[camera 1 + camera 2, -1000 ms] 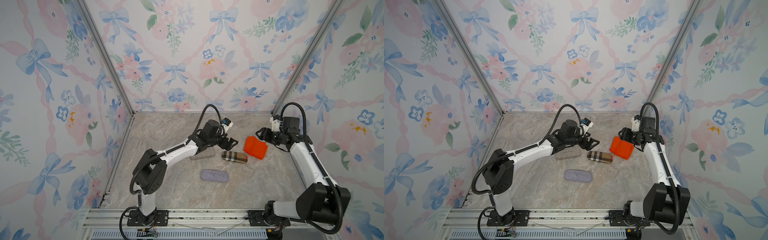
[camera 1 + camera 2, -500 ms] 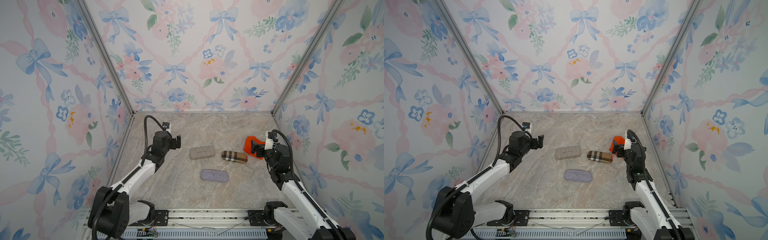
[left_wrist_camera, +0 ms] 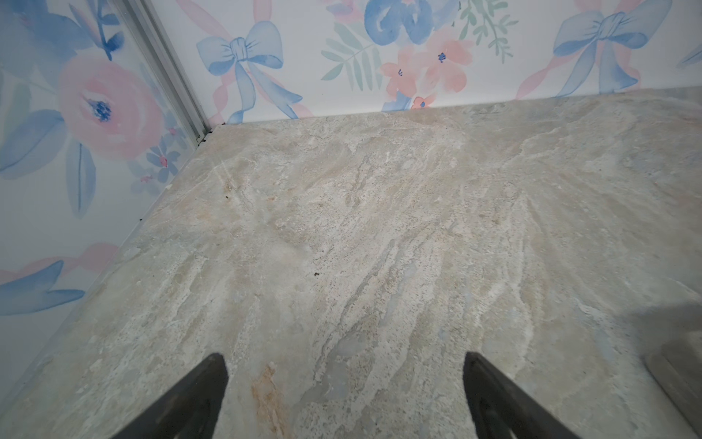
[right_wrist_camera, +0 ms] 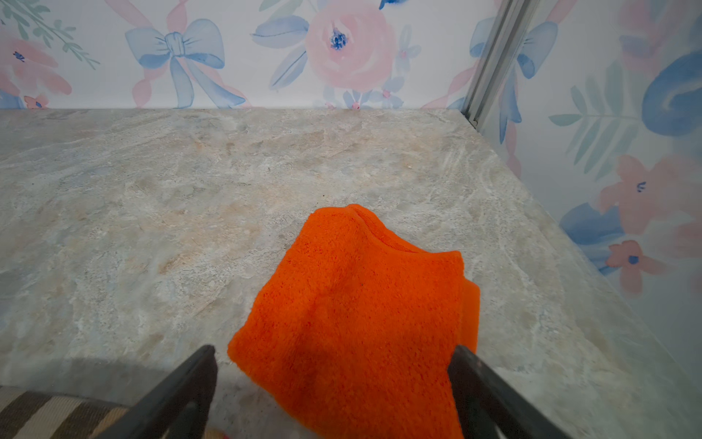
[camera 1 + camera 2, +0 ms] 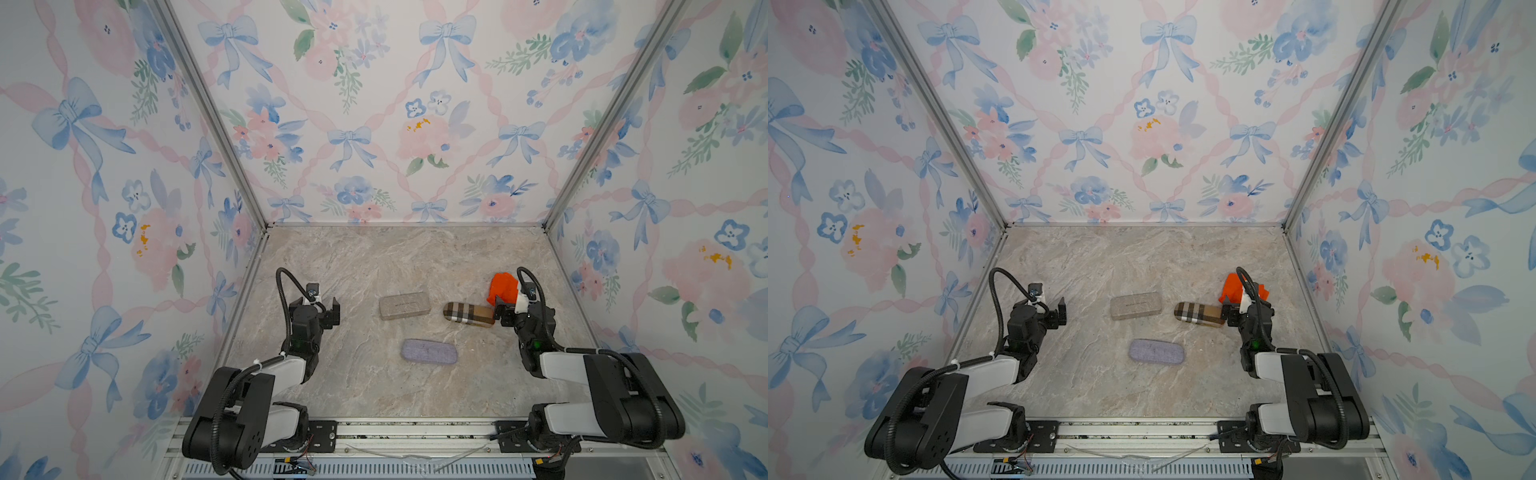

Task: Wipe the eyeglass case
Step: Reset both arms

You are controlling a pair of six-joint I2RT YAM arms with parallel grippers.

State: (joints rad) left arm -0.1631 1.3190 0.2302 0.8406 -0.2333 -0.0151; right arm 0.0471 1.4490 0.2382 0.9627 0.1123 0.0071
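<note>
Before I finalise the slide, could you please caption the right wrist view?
Open right gripper framing the orange cloth lying on the marbled table.

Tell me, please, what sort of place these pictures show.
Probably a robot test booth, not a real room: floral wallpaper panels in aluminium posts, a marble-look tabletop, and the left arm and right arm bolted to a front rail.

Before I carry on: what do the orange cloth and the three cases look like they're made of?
Orange cloth: fluffy napped pile, matte; likely microfibre or terry.
Plaid case: smooth check-printed cover, perhaps coated fabric or leatherette; unclear.
Taupe rectangular case: stiff boxy shape, matte speckled skin, possibly fabric-wrapped.
Lavender case: heathered woven-looking textile, matte.
</note>
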